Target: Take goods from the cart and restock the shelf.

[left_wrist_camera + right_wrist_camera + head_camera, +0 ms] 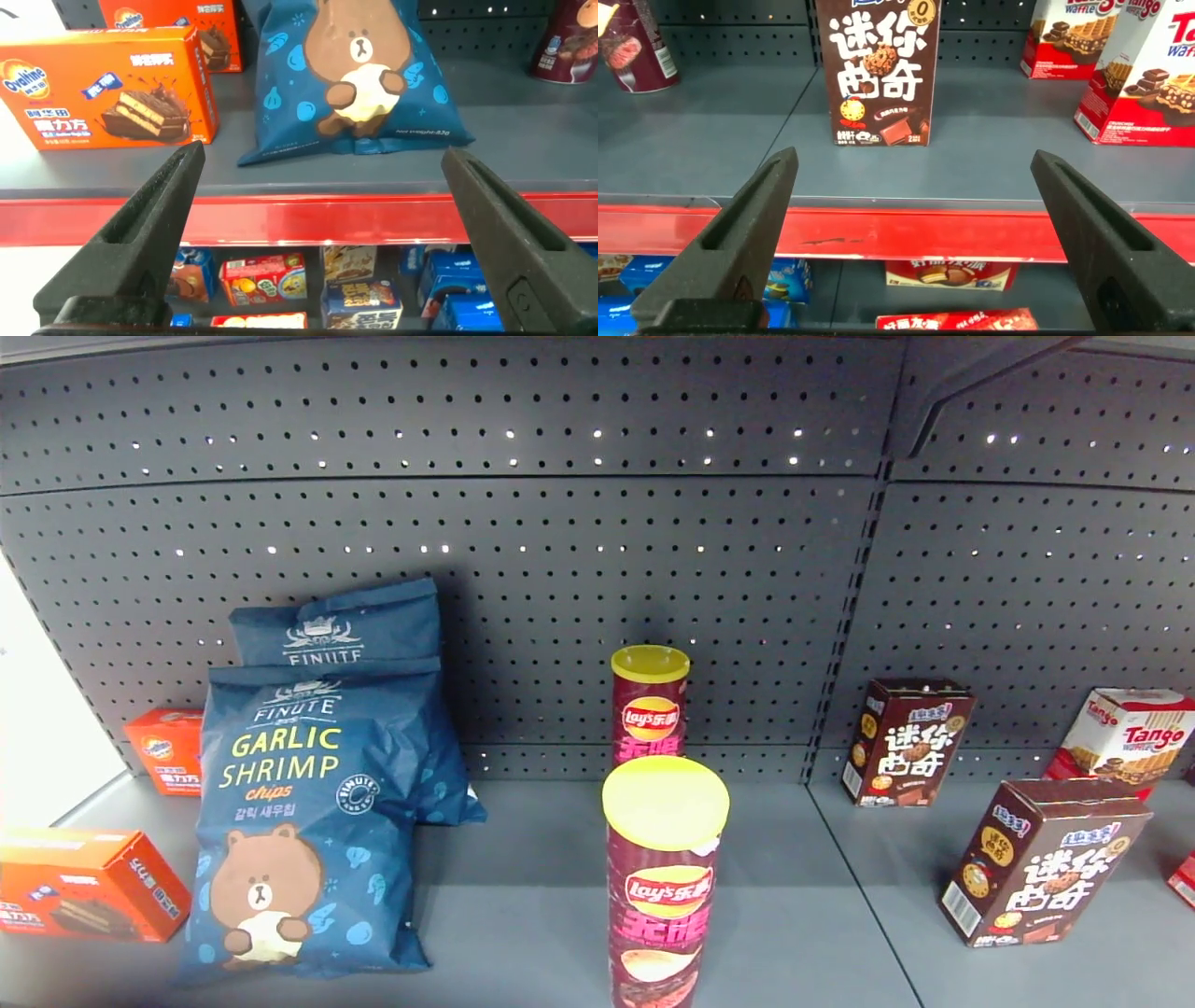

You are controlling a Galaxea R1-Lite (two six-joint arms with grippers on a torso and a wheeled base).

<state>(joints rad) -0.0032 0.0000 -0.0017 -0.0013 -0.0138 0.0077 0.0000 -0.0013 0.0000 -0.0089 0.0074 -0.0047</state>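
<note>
My left fingers (pixel 140 233) and right fingers (pixel 738 233) are spread and empty, both facing the shelf (pixel 541 896), whose red edge lies just beyond.

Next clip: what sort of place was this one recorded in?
Probably a shop aisle, or a mock-up of one: a shelf with a pegboard back and red front strip, stocked with chip bags, crisp tubes and biscuit boxes.

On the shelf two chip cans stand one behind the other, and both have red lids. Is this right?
Not quite: in the head view the front can and the back can on the shelf have yellow lids, not red. The rest holds.
</note>
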